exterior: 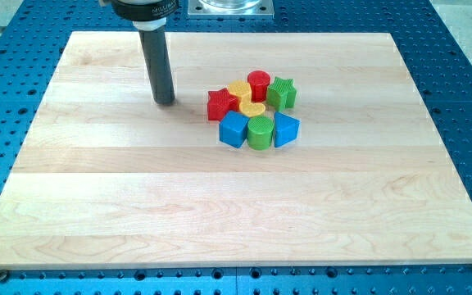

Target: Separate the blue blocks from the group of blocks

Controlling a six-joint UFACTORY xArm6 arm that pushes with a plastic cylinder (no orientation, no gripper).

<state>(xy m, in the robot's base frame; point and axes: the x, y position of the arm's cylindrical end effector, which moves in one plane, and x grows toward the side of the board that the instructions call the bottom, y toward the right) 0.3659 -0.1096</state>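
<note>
A tight group of blocks sits a little above the board's middle. A blue cube [233, 129] is at its lower left and a blue triangular block [286, 129] at its lower right, with a green cylinder [260, 133] between them. Above them are a yellow heart-shaped block [252, 110], a yellow block [238, 90], a red star [220, 104], a red cylinder [258, 84] and a green star [282, 93]. My tip [165, 102] stands on the board to the left of the group, apart from the red star.
The wooden board [236, 205] lies on a blue perforated table [465, 82]. The arm's mount [229, 8] is at the view's top edge.
</note>
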